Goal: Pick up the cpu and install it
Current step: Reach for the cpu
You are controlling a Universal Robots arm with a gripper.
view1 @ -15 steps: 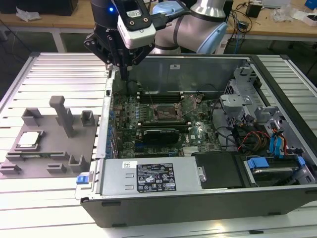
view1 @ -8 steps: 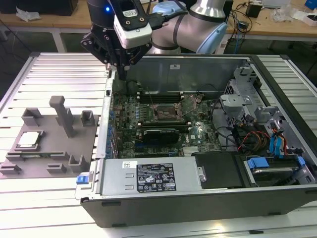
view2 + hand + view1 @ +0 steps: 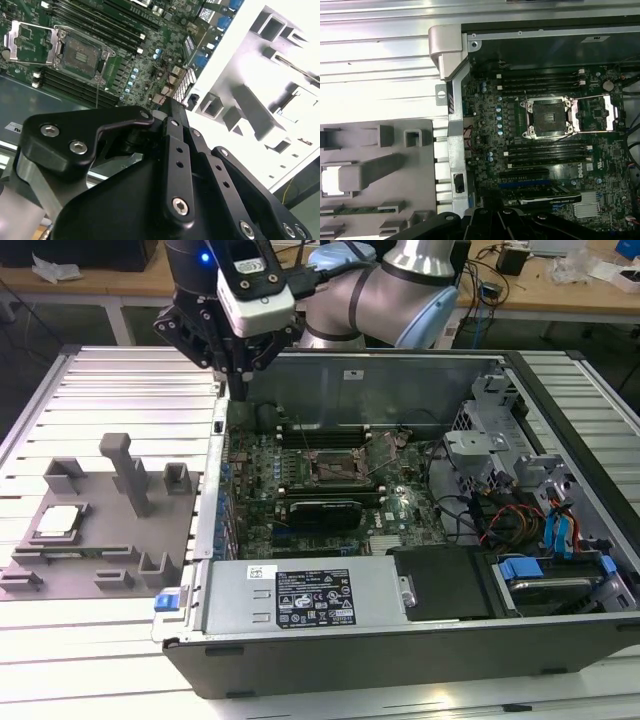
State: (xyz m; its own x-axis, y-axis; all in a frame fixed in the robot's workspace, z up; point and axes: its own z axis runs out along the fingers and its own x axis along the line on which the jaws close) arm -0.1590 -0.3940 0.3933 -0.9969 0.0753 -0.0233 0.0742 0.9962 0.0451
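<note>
A black two-finger gripper (image 3: pixel 238 380) on a silver-and-blue robot arm (image 3: pixel 400 285) hangs over the far corner, on the exterior view's left, of an open dark-grey computer case (image 3: pixel 400 640). The claw is closed to a point and holds nothing. The cpu (image 3: pixel 58 522), a small flat square chip with a silvery-white lid, lies in a recess of a grey plastic fixture plate (image 3: pixel 100 540) on the slatted aluminium table (image 3: pixel 120 390). That puts it outside the case, on the exterior view's left and well apart from the gripper. The exterior view alone takes in the whole case, with the plate's tall grey upright post (image 3: pixel 128 475) standing between chip and case wall. The first wrist view looks straight down on the green motherboard (image 3: pixel 520 165) and shows the black square socket (image 3: pixel 547 117) bare, its metal load plate (image 3: pixel 592 114) swung open beside it. The chip appears there as a bright white square (image 3: pixel 331 180) at the plate's edge. The second wrist view, looking past the gripper's black linkages to the meeting fingertips (image 3: pixel 171 106), catches the same bare socket (image 3: pixel 80 52) at an angle, while the fixture plate (image 3: pixel 250 115) is washed pale by glare, too bleached to make out the chip
</note>
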